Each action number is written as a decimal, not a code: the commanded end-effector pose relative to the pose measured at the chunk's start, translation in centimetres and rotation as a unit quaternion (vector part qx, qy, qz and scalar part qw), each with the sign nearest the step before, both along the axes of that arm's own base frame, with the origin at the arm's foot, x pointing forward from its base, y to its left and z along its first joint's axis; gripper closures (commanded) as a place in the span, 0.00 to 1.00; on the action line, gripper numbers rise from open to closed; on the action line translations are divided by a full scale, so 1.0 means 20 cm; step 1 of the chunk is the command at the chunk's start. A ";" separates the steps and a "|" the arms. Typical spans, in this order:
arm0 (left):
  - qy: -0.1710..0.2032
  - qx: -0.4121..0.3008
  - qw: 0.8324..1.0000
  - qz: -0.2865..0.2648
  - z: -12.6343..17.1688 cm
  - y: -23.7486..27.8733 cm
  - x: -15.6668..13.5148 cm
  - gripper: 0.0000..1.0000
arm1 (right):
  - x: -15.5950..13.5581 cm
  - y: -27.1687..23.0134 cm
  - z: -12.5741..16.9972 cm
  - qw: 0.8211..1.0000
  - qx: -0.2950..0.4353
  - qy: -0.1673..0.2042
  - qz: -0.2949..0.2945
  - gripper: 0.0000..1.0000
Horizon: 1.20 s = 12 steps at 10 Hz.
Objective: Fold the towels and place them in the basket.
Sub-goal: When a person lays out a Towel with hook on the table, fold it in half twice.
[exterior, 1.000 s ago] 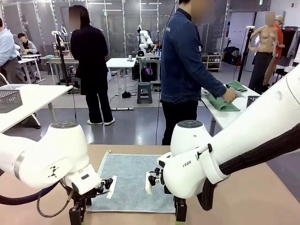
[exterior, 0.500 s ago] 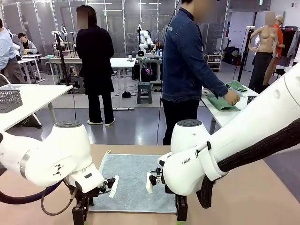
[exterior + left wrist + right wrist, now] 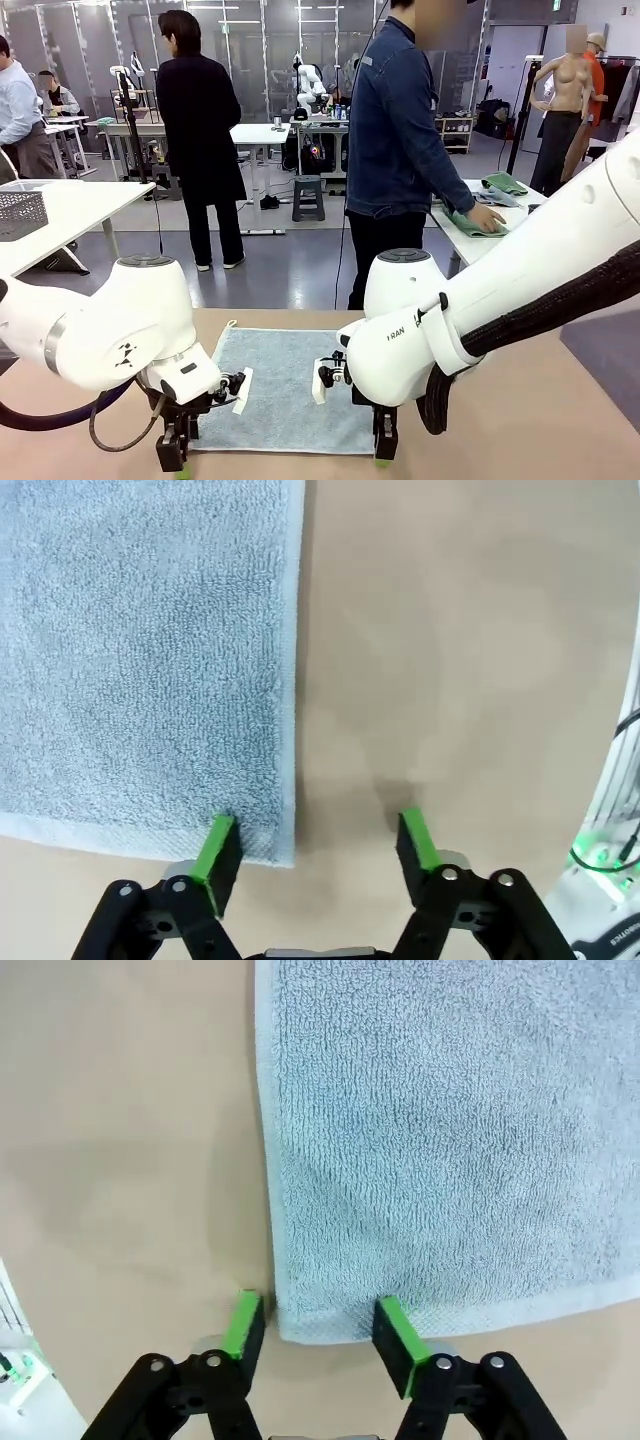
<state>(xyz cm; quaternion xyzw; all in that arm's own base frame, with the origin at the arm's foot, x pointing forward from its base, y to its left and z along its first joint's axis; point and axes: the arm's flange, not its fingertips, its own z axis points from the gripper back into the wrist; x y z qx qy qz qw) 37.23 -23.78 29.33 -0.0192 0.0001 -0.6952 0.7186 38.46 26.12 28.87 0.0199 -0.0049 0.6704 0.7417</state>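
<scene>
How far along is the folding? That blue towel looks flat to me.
Barely begun. Done: the blue-grey towel lies spread flat on the table, no fold in it. In hand: the left gripper and the right gripper each straddle a near corner, jaws open, one finger on the cloth and one on bare table, not yet pinching. Still to do: every fold, and putting it away.

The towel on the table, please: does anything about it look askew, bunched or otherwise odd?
Nothing stands out. The blue-grey towel lies flat on the table, edges straight. The left gripper and right gripper each straddle a near corner, jaws open.
</scene>
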 end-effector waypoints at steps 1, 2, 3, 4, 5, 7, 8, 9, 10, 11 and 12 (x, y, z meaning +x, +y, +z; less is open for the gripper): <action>0.024 -0.001 1.000 -0.005 -0.02 -0.01 0.00 1.00 | -0.01 -0.01 -0.05 1.000 0.002 0.016 0.002 1.00; 0.026 -0.002 1.000 -0.005 0.00 -0.01 0.00 1.00 | 0.00 -0.01 -0.04 1.000 0.001 0.017 0.001 1.00; 0.031 -0.008 0.999 -0.011 0.01 -0.01 -0.01 0.80 | 0.00 -0.01 -0.04 1.000 0.001 0.018 0.001 1.00; 0.030 -0.006 0.999 -0.011 0.02 -0.01 -0.01 0.90 | 0.00 0.00 -0.04 1.000 0.002 0.020 0.000 1.00; 0.032 -0.004 0.999 -0.011 0.03 -0.01 -0.01 1.00 | 0.00 0.00 -0.04 1.000 0.001 0.020 0.000 1.00; 0.036 -0.004 0.999 -0.008 0.02 -0.01 -0.01 1.00 | 0.00 -0.01 -0.03 1.000 0.003 0.022 -0.003 1.00; 0.036 -0.006 0.999 -0.007 0.03 -0.01 -0.01 1.00 | 0.00 -0.01 -0.04 1.000 0.004 0.023 -0.005 1.00; 0.036 -0.009 0.999 -0.008 0.04 0.00 -0.01 1.00 | 0.00 -0.01 -0.04 1.000 0.004 0.024 -0.006 1.00; 0.036 -0.015 0.999 -0.009 0.06 0.00 -0.03 1.00 | 0.00 -0.01 -0.03 1.000 0.003 0.024 -0.006 1.00; 0.024 -0.023 0.999 -0.005 0.12 0.00 -0.05 1.00 | -0.02 0.00 0.02 1.000 0.006 0.016 -0.006 1.00; 0.009 -0.032 0.999 -0.005 0.20 0.00 -0.09 1.00 | -0.05 0.00 0.08 1.000 0.010 0.009 -0.002 1.00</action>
